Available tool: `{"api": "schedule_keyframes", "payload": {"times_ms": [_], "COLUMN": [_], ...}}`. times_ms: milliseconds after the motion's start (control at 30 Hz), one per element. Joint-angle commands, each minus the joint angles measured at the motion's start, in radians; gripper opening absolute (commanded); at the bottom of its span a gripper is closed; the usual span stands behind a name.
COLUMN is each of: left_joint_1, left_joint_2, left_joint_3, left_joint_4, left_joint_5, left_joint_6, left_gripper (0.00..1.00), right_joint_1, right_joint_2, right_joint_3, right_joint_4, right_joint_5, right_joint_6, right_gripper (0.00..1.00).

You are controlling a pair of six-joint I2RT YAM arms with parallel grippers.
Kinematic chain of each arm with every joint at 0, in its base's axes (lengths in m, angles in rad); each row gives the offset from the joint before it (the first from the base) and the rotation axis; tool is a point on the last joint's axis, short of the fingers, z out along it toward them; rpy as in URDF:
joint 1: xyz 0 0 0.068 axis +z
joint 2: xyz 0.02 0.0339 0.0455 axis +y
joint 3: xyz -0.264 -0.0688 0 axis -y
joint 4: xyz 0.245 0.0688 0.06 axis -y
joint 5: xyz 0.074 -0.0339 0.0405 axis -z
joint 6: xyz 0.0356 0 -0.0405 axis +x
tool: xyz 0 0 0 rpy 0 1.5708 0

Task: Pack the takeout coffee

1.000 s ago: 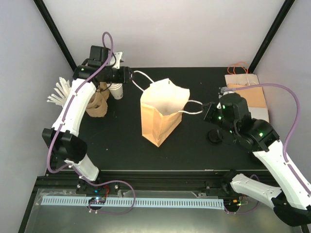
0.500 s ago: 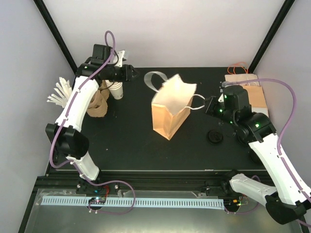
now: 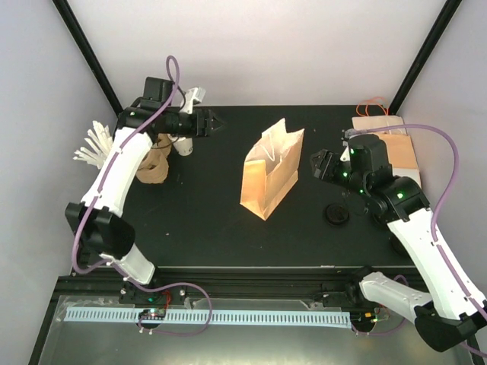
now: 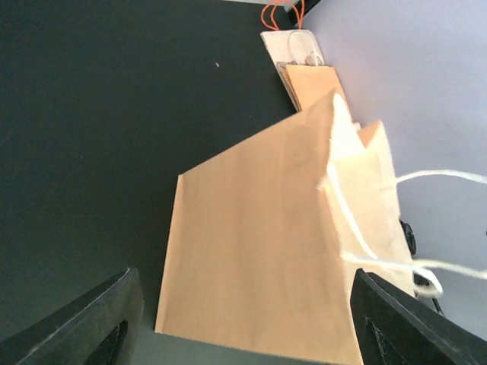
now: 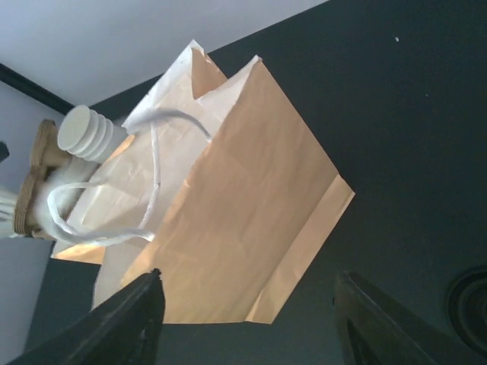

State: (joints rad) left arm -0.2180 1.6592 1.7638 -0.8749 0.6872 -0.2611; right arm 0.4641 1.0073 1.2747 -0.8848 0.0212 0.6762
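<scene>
The brown paper bag (image 3: 266,182) (image 4: 259,243) (image 5: 243,220) stands upright mid-table, its mouth pinched narrow and its white handles hanging loose. My left gripper (image 3: 215,123) (image 4: 245,312) hovers open to the bag's back left, holding nothing. To the bag's right my right gripper (image 3: 318,163) (image 5: 251,308) is also open and empty, level with the bag's top. A round black lid (image 3: 337,214) (image 5: 470,304) lies on the table right of the bag. No white cup shows under it, so the takeout coffee as a lidded cup is out of view.
A stack of lidless white cups (image 3: 183,144) (image 5: 84,133) and a brown cardboard carrier (image 3: 156,166) sit at the back left under my left arm. White stirrers (image 3: 91,144) stick out past the table's left edge. Flat bags (image 3: 388,144) (image 4: 308,80) lie at the back right.
Both grippers have let go of the bag's handles and opened. The bag slid right, and its mouth has sprung narrower. My left gripper moved slightly right.
</scene>
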Motion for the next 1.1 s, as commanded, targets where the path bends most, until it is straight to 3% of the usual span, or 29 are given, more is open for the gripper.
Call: {"api": "schedule_keyframes", "payload": {"times_ms": [0, 167, 267, 300, 500, 767, 1067], "left_joint_1": [0.006, 0.017, 0.041, 0.061, 0.225, 0.402, 0.495], "left_joint_2": [-0.147, -0.308, -0.398, -0.416, -0.4, -0.218, -0.16], "left_joint_3": [-0.046, -0.155, -0.264, -0.292, -0.385, -0.342, -0.344], "left_joint_4": [-0.017, -0.061, -0.031, -0.026, 0.004, -0.005, 0.035], "left_joint_5": [-0.033, -0.441, -0.663, -0.694, -0.563, -0.303, -0.252], "left_joint_6": [0.064, 0.159, 0.177, 0.172, 0.169, 0.131, 0.133], "left_gripper": [0.79, 0.87, 0.65, 0.62, 0.54, 0.35, 0.44], "right_joint_1": [-0.005, -0.005, -0.005, -0.005, -0.005, -0.005, -0.005], "right_joint_2": [-0.035, -0.086, -0.134, -0.148, -0.186, -0.2, -0.198], "right_joint_3": [0.062, 0.064, 0.029, 0.015, -0.04, -0.081, -0.112], "right_joint_4": [0.001, 0.014, 0.026, 0.033, 0.034, 0.037, 0.035], "right_joint_5": [-0.02, -0.1, -0.129, -0.14, -0.251, -0.361, -0.435], "right_joint_6": [-0.038, -0.1, -0.101, -0.1, -0.097, -0.102, -0.11], "right_gripper": [0.66, 0.74, 0.75, 0.75, 0.77, 0.78, 0.78]}}
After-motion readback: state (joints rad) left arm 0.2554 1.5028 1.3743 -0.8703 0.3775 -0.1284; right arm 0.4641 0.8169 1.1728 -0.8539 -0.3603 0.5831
